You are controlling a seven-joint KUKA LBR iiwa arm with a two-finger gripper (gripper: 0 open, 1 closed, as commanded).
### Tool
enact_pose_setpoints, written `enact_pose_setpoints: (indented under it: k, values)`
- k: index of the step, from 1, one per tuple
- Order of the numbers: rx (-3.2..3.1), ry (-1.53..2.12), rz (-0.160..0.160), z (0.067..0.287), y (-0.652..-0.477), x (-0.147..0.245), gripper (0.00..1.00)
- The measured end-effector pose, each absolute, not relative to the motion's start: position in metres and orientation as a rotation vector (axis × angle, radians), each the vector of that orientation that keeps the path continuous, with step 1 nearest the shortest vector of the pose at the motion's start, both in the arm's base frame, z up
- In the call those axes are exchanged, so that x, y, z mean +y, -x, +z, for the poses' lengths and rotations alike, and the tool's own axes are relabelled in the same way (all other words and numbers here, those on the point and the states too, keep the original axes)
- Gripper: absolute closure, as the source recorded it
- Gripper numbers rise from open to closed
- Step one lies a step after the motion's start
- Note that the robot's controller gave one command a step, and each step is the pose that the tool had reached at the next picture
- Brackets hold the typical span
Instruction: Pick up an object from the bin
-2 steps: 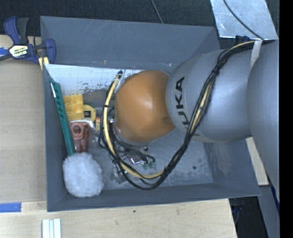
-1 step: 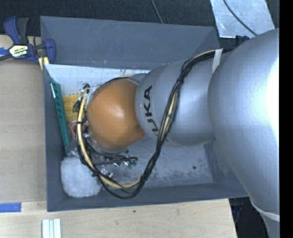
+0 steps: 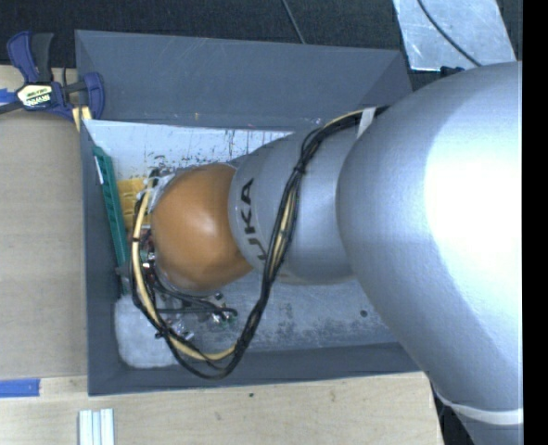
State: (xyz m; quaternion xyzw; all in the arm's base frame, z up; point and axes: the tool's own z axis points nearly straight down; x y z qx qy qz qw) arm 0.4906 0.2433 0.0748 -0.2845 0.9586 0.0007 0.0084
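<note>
The grey metal bin [image 3: 246, 82] is occupied across its middle and right by the silver arm [image 3: 422, 202], which enters from the right and reaches down towards the left half of the floor. The wrist carries a rounded orange cover [image 3: 195, 225]. Black and cream cables [image 3: 272, 248] run along the arm and loop below the cover towards the near wall.

Claw [image 3: 197, 311]: only dark and metallic parts are seen, just under the near edge of the orange cover and low over the near-left part of the floor. How far it is open cannot be told, and nothing can be seen in its hold.

Contents observed near the claw:
- A long green flat piece [image 3: 112, 216] lies against the left wall, running from far to near, just left of the cover.
- A yellow item [image 3: 131, 193] sits just right of the green piece at the far-left, partly covered by the wrist.
- A pale grey soft-looking patch [image 3: 136, 343] lies in the near-left corner, just left of and nearer than the claw, with the cable loop passing over its right edge.

Which of these the claw stands over cannot be determined, as the wrist hides the spot beneath it. The bare floor [image 3: 334, 318] to the right is pale with dark speckling.
</note>
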Motion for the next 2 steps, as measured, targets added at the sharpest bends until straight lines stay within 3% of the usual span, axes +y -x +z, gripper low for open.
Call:
enact_pose_setpoints:
  k: [1, 2]
  values:
    - [2.634, 1.680, -0.005, 0.0745, -0.4971, 0.2428, 1.00]
    - [2.635, 1.678, -0.005, 0.0745, -0.4970, 0.2429, 1.00]
